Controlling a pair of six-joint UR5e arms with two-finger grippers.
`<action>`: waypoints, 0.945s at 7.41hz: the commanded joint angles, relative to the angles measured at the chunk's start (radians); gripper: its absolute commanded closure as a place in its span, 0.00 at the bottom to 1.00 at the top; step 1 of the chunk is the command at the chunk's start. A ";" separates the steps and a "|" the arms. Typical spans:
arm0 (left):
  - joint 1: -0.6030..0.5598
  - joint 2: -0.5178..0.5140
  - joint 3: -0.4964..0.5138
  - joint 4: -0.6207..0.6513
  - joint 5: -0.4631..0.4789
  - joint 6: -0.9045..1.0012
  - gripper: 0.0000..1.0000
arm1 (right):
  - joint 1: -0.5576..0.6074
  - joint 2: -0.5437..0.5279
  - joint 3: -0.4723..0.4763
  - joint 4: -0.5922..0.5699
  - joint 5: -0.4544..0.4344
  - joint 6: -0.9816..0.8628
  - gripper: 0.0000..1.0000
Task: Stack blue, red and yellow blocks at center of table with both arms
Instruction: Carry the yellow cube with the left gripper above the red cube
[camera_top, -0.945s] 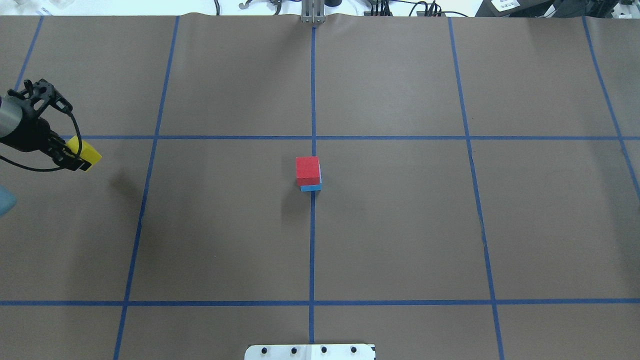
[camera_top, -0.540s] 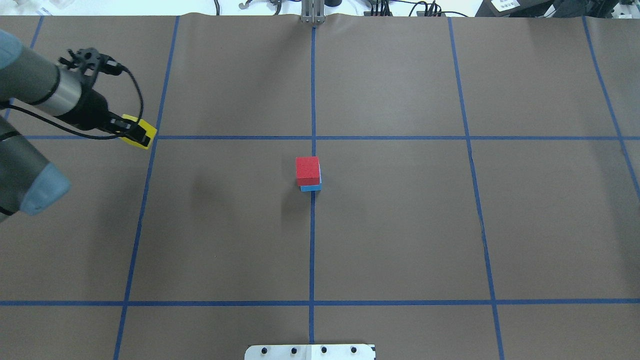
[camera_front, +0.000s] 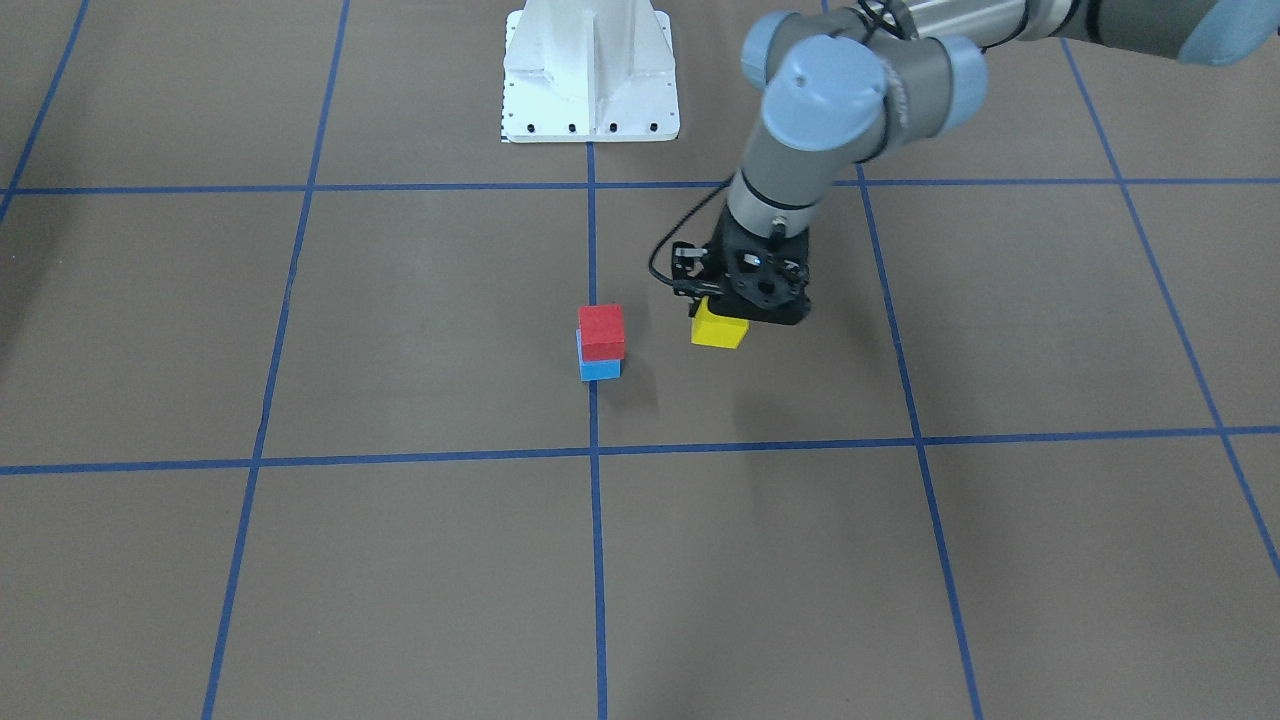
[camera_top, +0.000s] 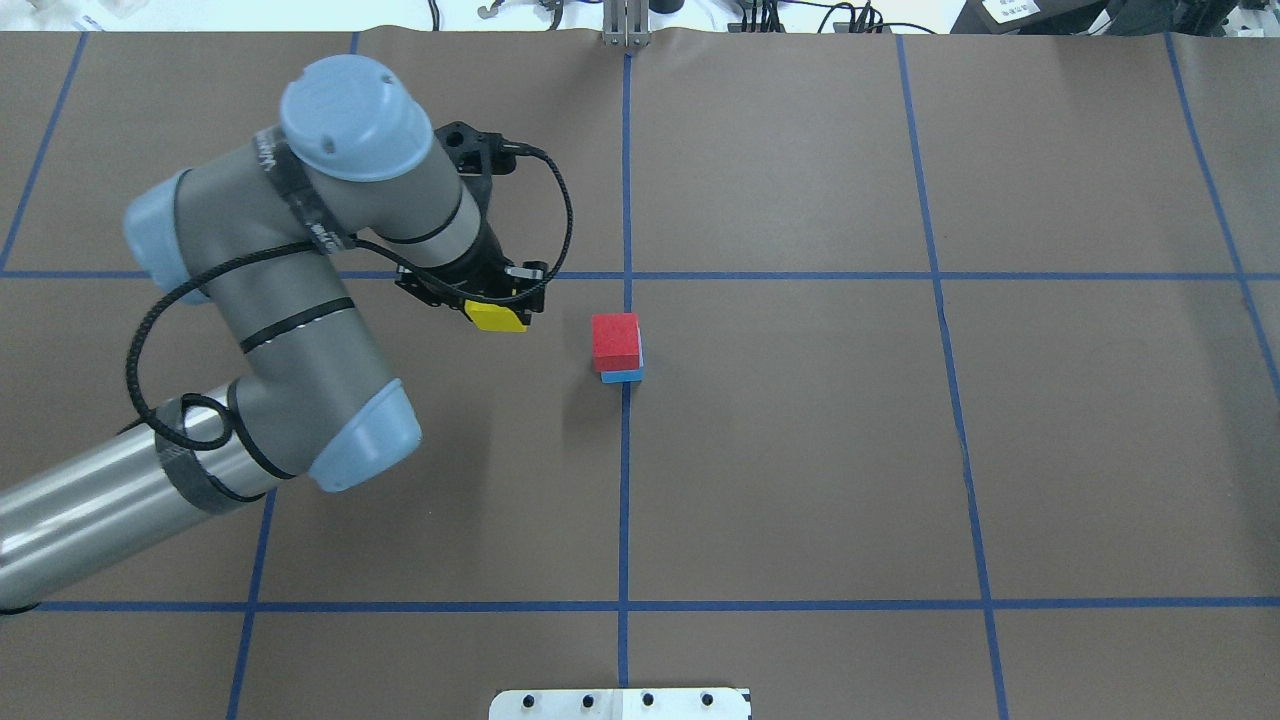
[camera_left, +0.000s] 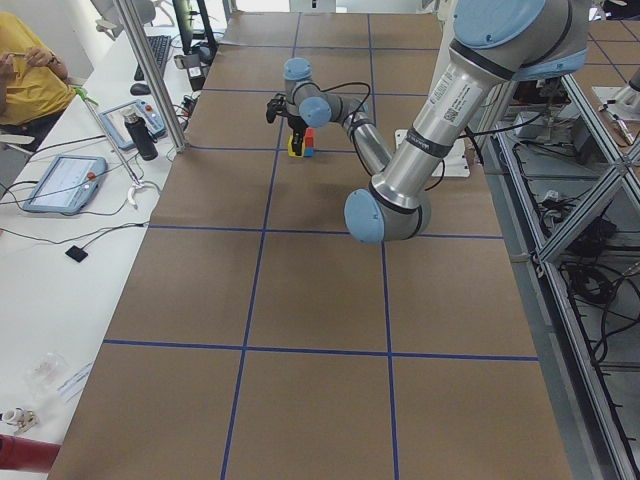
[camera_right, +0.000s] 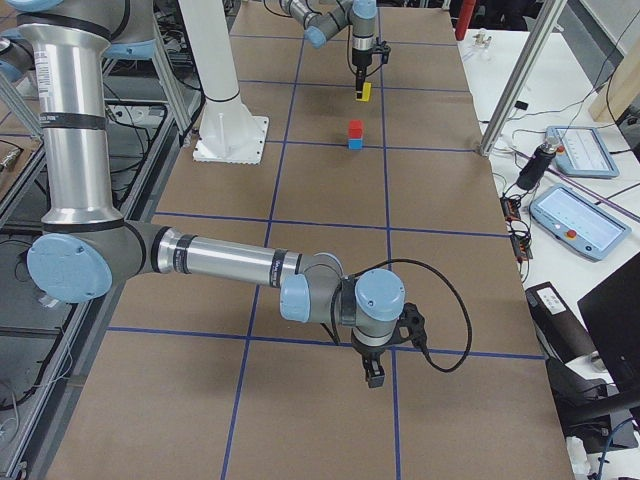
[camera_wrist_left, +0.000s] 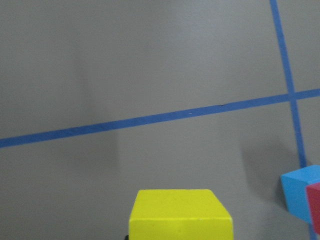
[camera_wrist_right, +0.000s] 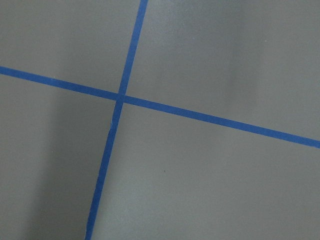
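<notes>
- Yellow block (camera_top: 497, 317) is clamped between the jaws of the left gripper (camera_top: 488, 300), held clear of the table (camera_top: 800, 480).
- Red block (camera_top: 615, 340) sits on the blue block (camera_top: 622, 376) on the centre tape line. The pair is near this gripper, to its right and not touching it, and shows at the lower right edge of the left wrist view.
- The next move is probably a carry to the right, above the red block's top, then a descent.
- Right gripper (camera_right: 373, 375) hangs well apart at the table's far end, so the left arm is the nearer. Its jaws are wide apart.
</notes>
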 joint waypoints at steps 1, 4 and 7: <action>0.083 -0.174 0.074 0.108 0.058 -0.107 1.00 | 0.000 -0.001 0.000 0.000 0.000 0.001 0.01; 0.102 -0.211 0.147 0.104 0.079 -0.123 1.00 | 0.000 0.001 0.000 0.000 0.000 0.004 0.01; 0.099 -0.211 0.165 0.105 0.091 -0.122 0.99 | -0.002 0.001 0.001 0.000 0.000 0.008 0.01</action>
